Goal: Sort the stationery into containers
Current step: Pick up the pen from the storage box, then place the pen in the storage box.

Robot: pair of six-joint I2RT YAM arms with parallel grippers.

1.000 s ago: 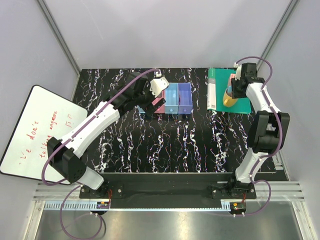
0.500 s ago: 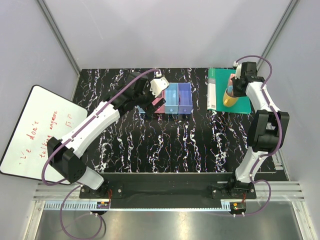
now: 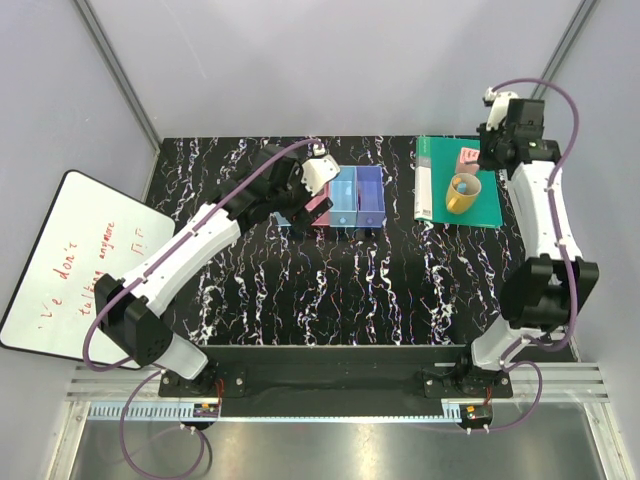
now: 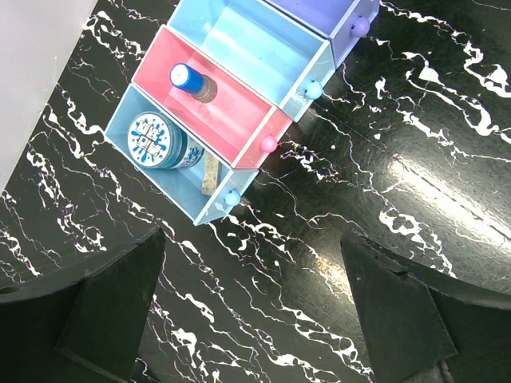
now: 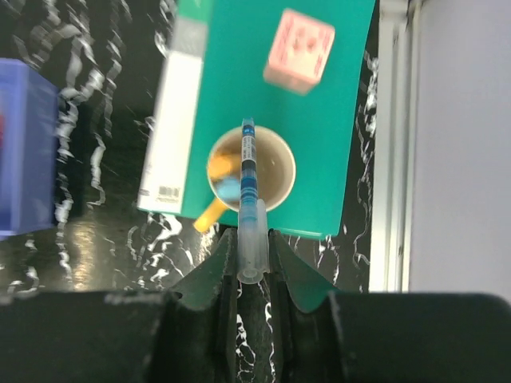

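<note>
Containers (image 3: 345, 197) on black white-veined tabletop (image 3: 400, 285), grey walls (image 3: 330, 60); right gripper (image 5: 249, 239) clamps pen (image 5: 248, 171).

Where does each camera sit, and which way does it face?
Top external: above and behind the bases, looking down at the table; the left arm and the right arm show.
Left wrist: over the bins, looking down; the open left gripper frames the bottom.
Right wrist: over the yellow mug on the green book, looking down; the right gripper pinches a blue-and-white pen.
Shared: right wrist and top views both show mug, book and pink cube.
</note>
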